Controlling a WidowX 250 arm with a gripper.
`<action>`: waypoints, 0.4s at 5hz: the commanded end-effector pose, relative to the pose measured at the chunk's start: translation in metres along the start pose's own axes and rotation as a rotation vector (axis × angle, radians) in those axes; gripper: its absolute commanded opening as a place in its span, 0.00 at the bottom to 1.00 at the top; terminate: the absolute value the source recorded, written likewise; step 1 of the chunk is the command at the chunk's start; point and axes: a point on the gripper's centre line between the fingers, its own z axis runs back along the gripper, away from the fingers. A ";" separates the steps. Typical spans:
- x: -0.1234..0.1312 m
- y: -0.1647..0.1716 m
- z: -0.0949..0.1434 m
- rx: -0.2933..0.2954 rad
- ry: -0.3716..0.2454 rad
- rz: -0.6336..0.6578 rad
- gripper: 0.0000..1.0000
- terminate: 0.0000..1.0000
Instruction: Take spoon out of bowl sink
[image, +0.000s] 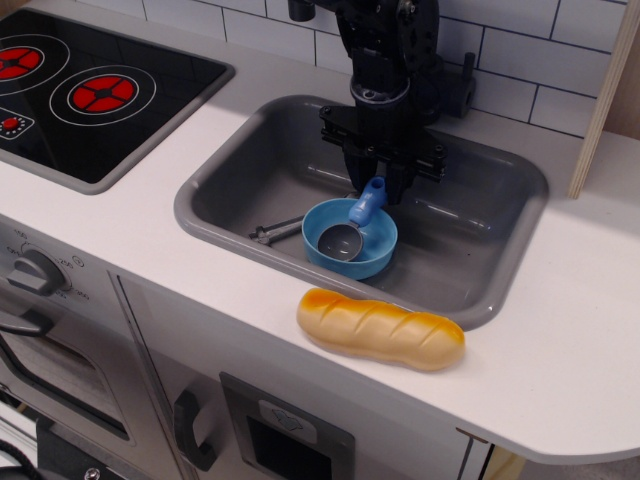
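The spoon lies in the bowl in the sink, its handle end between the gripper fingers, seemingly closing on it; next, I judge, a firm pinch and lift.

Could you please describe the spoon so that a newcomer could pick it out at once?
Look into the grey sink set in the white counter; a light-blue bowl sits in it. The spoon lies in that bowl, chunky blue handle rising toward the gripper. Unlike the thin metal utensil beside the bowl, it has a round dark head.
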 end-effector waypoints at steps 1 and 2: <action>0.010 0.009 0.040 -0.027 -0.079 0.017 0.00 0.00; 0.012 0.014 0.057 -0.062 -0.078 0.035 0.00 0.00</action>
